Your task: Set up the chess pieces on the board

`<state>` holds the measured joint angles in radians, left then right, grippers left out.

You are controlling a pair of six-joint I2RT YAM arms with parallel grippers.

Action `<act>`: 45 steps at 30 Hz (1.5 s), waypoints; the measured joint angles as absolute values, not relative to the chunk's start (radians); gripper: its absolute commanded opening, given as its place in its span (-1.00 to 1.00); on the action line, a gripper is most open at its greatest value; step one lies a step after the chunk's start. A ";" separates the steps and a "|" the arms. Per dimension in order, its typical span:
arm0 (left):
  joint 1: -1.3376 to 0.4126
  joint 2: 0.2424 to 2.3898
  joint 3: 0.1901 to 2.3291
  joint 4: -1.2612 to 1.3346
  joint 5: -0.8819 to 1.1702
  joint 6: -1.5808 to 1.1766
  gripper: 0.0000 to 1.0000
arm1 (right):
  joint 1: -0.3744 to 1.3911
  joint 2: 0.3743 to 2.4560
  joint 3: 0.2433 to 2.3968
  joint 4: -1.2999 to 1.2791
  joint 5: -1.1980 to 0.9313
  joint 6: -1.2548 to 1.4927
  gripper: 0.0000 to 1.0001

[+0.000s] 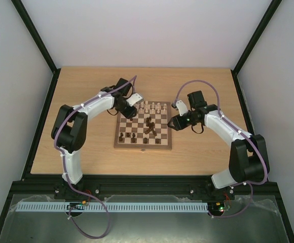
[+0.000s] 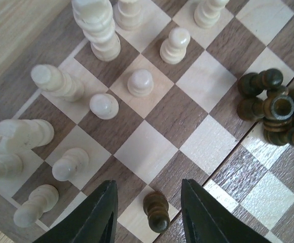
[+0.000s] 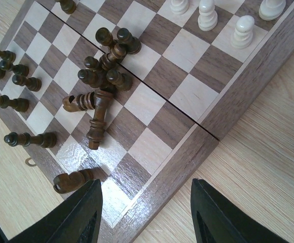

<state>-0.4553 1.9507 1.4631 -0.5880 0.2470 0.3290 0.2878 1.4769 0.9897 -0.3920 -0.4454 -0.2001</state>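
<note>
Half done at best, I'd say. Along the near edge of the board, a few dark pieces are spread out, and one knight stands upright by the border. Mid-board sits a jumbled dark heap with a tall piece toppled beside it, and all of that needs sorting. My right gripper hangs released over the board's right rim, holding nothing. Farther on, my left gripper straddles a dark pawn, fingers apart and not touching it. Cream pieces stand along the far edge.
</note>
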 measured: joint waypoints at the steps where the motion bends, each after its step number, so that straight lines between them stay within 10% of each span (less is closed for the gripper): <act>1: -0.455 1.954 1.463 -0.593 0.246 0.329 -0.24 | 0.288 1.477 0.988 -0.392 -0.443 -0.201 -0.03; 26: -0.487 1.956 1.422 -0.624 0.208 0.357 -0.73 | 0.288 1.472 0.976 -0.391 -0.438 -0.202 -0.02; 45: -0.593 1.913 1.424 -0.743 0.383 0.537 -0.73 | 0.288 1.472 0.968 -0.390 -0.439 -0.198 -0.03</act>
